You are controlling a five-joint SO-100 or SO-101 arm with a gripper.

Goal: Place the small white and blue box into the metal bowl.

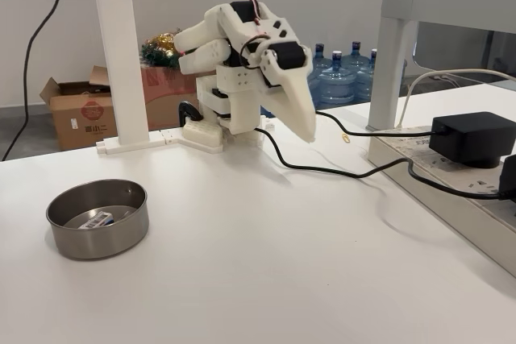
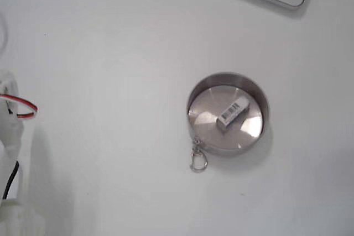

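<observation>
Steel bowl (image 2: 260,131) already holds the light, stiff box (image 2: 233,112), best pinched across its narrow sides; gripper (image 1: 305,128) is seen closed, empty.

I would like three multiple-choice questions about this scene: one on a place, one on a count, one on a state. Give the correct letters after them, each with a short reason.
1. Where is the small white and blue box?
A. Inside the metal bowl
B. On the table beside the bowl
C. Between the fingers of the gripper

2. How many blue-capped water bottles stand behind the arm in a fixed view?
A. One
B. Four
C. Six

3. How does the gripper stand?
A. Holding the box over the bowl
B. Pressed on the table
C. Raised off the table, away from the bowl, holding nothing

Answers:
1. A, the box lies on the bowl's floor in both fixed views.
2. B, four caps show past the arm.
3. C, it hangs near the arm's base, nothing in it.
</observation>
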